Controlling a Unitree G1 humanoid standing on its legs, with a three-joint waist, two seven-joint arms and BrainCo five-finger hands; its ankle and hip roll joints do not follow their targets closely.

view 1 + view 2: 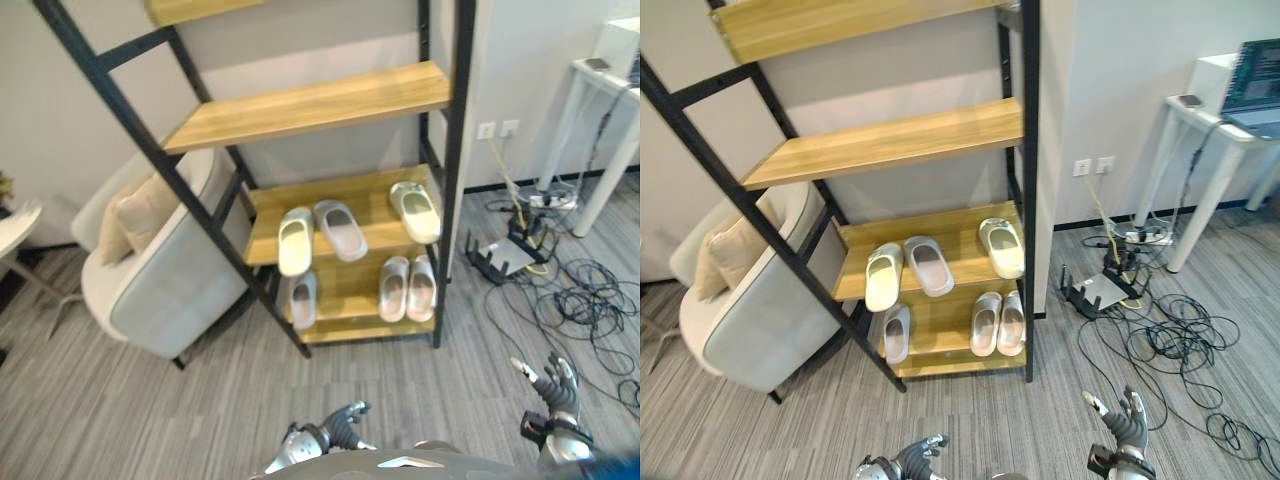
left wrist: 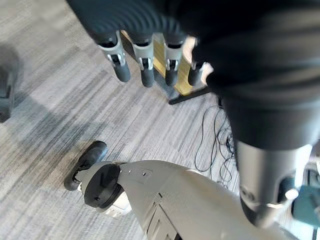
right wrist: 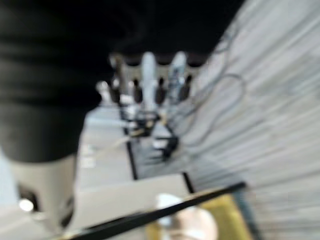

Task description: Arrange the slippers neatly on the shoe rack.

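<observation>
Armchair [image 1: 165,270]: pale grey, on the floor left of the shoe rack, with a beige cushion [image 1: 135,210] on its seat.
Left hand [image 1: 335,432]: low in the head views, over the grey carpet in front of the rack; fingers [image 2: 145,62] hang loosely extended with a wide gap to the thumb, holding nothing.
Shoe rack [image 1: 300,108]: black leaning frame with wooden shelves.
Middle shelf: a cream slipper [image 1: 295,240] at the left, a grey slipper [image 1: 340,228] just beside it and angled away, and another cream slipper [image 1: 414,210] apart at the right end.
Bottom shelf: a single grey slipper [image 1: 303,298] at the left, a pale pair [image 1: 408,287] side by side at the right.
Right hand [image 1: 552,392]: low at the right, above the carpet near the tangle of cables [image 1: 580,300]; fingers [image 3: 150,75] spread straight, holding nothing.
White table [image 1: 600,120]: at the far right against the wall.
</observation>
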